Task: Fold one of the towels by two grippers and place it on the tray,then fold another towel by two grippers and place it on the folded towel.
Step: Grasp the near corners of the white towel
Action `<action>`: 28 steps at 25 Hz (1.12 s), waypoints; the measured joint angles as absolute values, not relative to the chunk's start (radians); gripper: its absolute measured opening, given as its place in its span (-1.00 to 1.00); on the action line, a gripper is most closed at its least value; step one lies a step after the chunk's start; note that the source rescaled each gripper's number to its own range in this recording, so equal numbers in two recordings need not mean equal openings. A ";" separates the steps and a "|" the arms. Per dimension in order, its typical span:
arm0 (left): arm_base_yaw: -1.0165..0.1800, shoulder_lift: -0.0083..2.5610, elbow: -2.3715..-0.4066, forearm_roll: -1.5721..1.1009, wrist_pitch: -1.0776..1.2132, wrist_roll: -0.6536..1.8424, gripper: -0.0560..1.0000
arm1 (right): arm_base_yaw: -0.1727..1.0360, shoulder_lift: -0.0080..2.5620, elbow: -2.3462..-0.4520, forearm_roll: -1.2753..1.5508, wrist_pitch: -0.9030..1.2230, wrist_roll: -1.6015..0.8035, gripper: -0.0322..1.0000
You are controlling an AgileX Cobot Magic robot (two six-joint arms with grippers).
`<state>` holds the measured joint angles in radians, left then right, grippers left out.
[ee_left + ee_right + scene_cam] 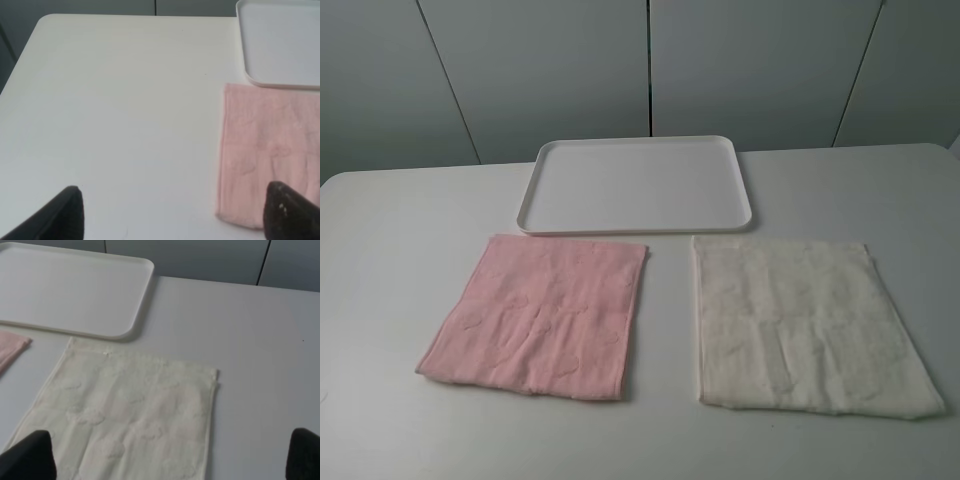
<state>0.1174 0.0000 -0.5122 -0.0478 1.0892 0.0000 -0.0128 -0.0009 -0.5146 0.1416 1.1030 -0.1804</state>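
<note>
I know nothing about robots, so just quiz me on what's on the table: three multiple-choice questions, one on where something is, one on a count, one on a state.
1. Seen from the high camera, where does the pink towel lie relative to the cream towel?
A. To its left
B. On top of it
C. To its right

2. How many towels are on the table?
A. One
B. Two
C. Three

3. The white tray is:
A. Holding a folded towel
B. Bare
C. Upside down

Answers:
1 A: the pink one is on the left, with a strip of table between the two.
2 B: only one pink and one cream towel show.
3 B: nothing rests inside its rim, and the rim faces up.
</note>
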 joint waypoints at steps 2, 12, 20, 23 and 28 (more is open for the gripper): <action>0.117 0.000 -0.512 -0.048 1.089 0.000 0.87 | -0.013 -0.001 -0.515 0.142 1.103 -0.180 1.00; 0.117 0.000 -0.512 -0.048 1.089 0.000 0.87 | -0.013 -0.001 -0.515 0.142 1.103 -0.180 1.00; 0.117 0.000 -0.512 -0.048 1.089 0.000 0.87 | -0.013 -0.001 -0.515 0.142 1.103 -0.180 1.00; 0.117 0.000 -0.512 -0.048 1.089 0.000 0.87 | -0.013 -0.001 -0.515 0.142 1.103 -0.180 1.00; 0.117 0.000 -0.512 -0.048 1.089 0.000 0.87 | -0.013 -0.001 -0.515 0.142 1.103 -0.180 1.00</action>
<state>0.1174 0.0000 -0.5122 -0.0478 1.0892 0.0000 -0.0128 -0.0009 -0.5146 0.1416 1.1030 -0.1804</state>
